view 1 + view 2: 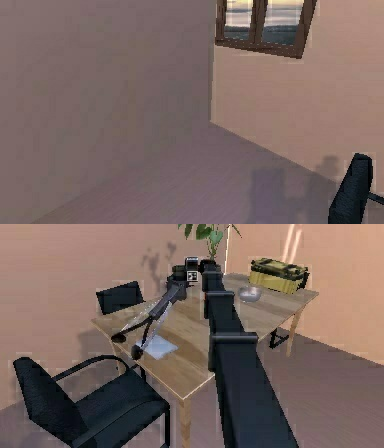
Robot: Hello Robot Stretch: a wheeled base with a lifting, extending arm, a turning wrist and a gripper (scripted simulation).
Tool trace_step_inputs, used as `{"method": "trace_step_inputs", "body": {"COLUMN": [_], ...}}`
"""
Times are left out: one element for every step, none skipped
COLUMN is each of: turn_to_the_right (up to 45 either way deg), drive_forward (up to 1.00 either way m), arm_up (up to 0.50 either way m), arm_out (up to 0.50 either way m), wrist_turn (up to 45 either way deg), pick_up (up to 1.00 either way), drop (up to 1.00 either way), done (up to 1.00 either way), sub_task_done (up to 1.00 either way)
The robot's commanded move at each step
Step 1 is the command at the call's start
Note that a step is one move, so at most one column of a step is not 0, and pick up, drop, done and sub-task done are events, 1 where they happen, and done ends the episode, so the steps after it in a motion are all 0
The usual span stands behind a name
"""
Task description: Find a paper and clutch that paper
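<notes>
A small white flat sheet (162, 347), which looks like paper, lies on the wooden table (190, 369) near its front edge in the arm side view. The dark arm (235, 354) reaches out over the table. Its gripper (131, 342) slants down to the left, and its far end stands right by the white sheet on the tabletop. I cannot tell whether the gripper holds anything, or whether it touches the sheet.
Two black chairs stand by the table, one in front (85, 404) and one at the far left (120, 296). A yellow-green box (278, 274), a grey bowl (248, 294) and a plant (210, 234) are at the table's far end. The forward view has bare floor, a wall corner, a window (265, 25) and a dark chair (355, 190).
</notes>
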Motion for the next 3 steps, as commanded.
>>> {"method": "trace_step_inputs", "body": {"turn_to_the_right": [0.0,0.0,0.0], "drive_forward": [0.00,0.00,0.00], "arm_up": [0.00,0.00,-0.30], "arm_out": [0.00,0.00,0.00], "wrist_turn": [45.0,42.0,0.0], "pick_up": [0.00,0.00,0.00], "drop": [0.00,0.00,0.00], "done": [0.00,0.00,0.00], "sub_task_done": [0.00,0.00,0.00]}}
